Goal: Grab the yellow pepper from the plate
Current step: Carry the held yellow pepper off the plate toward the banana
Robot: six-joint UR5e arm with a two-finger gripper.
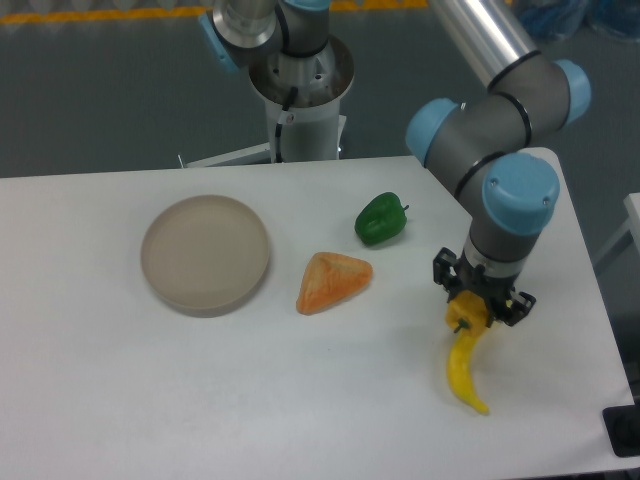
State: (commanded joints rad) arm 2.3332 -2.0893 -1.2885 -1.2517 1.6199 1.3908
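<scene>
Two fingers (pixel 480 301) clench the yellow pepper (pixel 467 312) just above the banana (pixel 464 366).

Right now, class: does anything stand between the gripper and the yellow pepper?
No. The gripper is already shut on the yellow pepper, holding it over the upper end of the banana, far from the plate.

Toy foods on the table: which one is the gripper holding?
The yellow pepper, clamped in the gripper above the banana; the green pepper and orange wedge lie free.
</scene>
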